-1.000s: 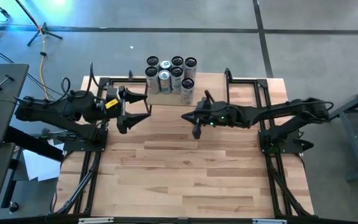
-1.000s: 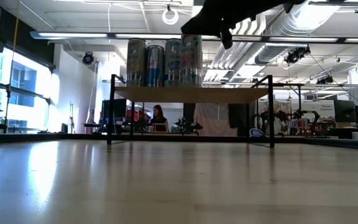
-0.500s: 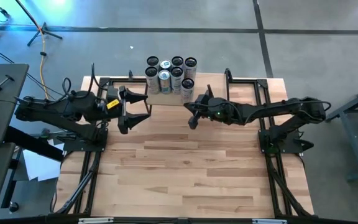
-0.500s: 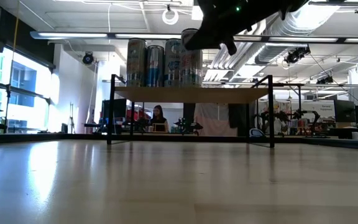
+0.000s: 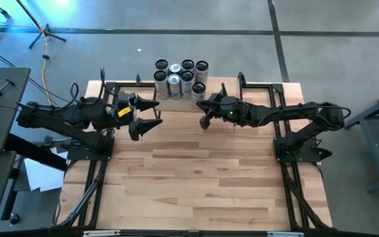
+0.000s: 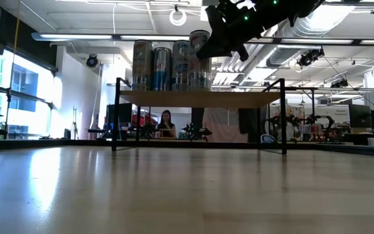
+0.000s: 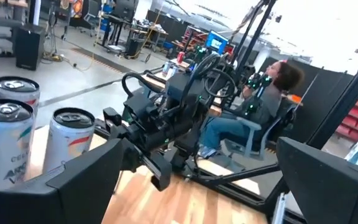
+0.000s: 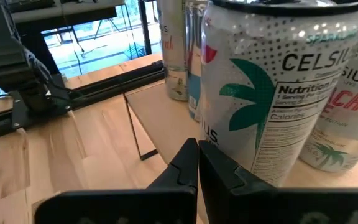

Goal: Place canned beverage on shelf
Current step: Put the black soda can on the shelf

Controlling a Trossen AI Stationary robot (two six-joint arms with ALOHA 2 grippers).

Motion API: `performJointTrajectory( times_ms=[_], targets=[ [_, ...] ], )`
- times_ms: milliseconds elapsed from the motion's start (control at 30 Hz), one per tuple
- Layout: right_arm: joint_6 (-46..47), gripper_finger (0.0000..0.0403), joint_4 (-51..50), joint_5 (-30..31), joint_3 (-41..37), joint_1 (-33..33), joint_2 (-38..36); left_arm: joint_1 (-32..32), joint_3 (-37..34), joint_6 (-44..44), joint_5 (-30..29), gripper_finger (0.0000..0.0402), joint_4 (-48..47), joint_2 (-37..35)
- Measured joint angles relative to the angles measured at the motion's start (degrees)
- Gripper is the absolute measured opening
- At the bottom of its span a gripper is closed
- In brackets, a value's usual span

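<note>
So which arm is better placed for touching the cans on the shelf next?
Right. The right gripper, fingers shut and empty, sits just in front of the nearest Celsius can at the shelf. The left gripper is open and waits off to the side.

Can [image 8: 272, 93] reads CELSIUS, Nutrition Facts

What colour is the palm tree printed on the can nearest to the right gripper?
Teal green, on a white dotted can; the right wrist view shows it best.

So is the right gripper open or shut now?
Shut. In the right wrist view the right gripper shows its two fingertips pressed together, empty, just in front of an upright can on the shelf.
</note>
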Motion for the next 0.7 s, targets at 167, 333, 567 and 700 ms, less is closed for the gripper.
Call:
performJointTrajectory(
  times_ms=[167, 333, 567, 700],
  targets=[
    [0.0, 0.0000, 0.0, 0.0, 0.0, -1.0, 0.0, 0.0, 0.0, -0.9, 0.0, 0.0392, -0.3, 0.0],
    [0.0, 0.0000, 0.0, 0.0, 0.0, -2.7, 0.0, 0.0, 0.0, -0.9, 0.0, 0.0392, -0.5, 0.0],
    [-0.1, 0.0000, 0.1, -2.4, 0.0, -5.0, 0.0, 0.0, 0.0, 0.7, -0.1, 0.0392, -0.5, 0.0],
    [-1.0, 0.0000, 0.1, -2.6, 0.0, -5.8, 0.0, 0.0, 0.0, 0.7, -0.5, 0.0392, -0.5, 0.0]
  ],
)
